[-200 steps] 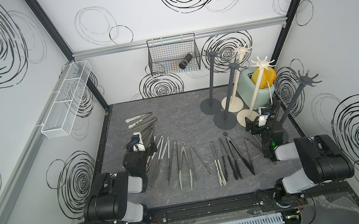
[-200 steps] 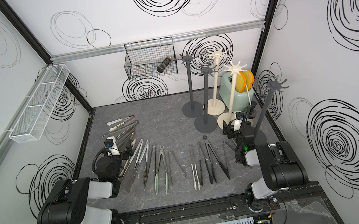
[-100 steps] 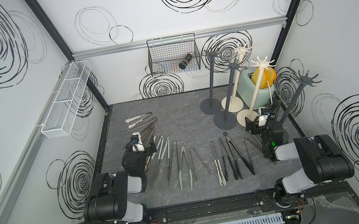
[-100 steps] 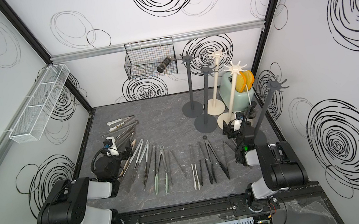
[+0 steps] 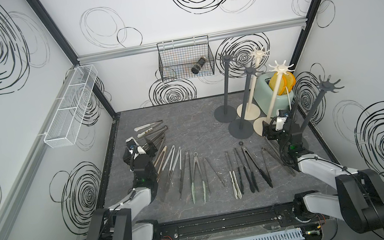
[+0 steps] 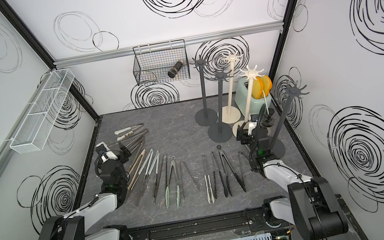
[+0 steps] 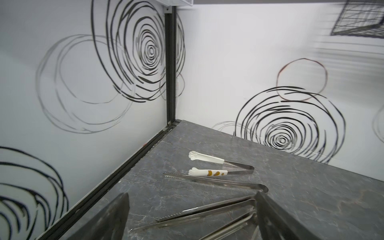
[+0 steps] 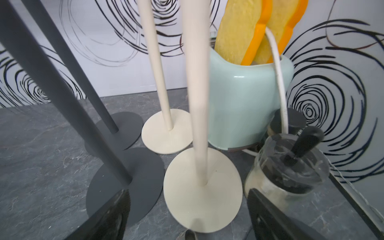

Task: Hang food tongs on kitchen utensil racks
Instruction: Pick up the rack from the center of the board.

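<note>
Both my grippers have moved in the last second. My left gripper (image 7: 191, 195), far across the table from the toaster (image 5: 262, 90), has risen and turned, and its jaws are as wide apart as before. My right gripper (image 8: 188, 193), just in front of the toaster, has risen too, and its jaws have closed a little. No food tongs (image 7: 206, 160) have shifted; none of the kitchen utensil racks (image 5: 225, 117) beside the toaster has gained one.
</note>
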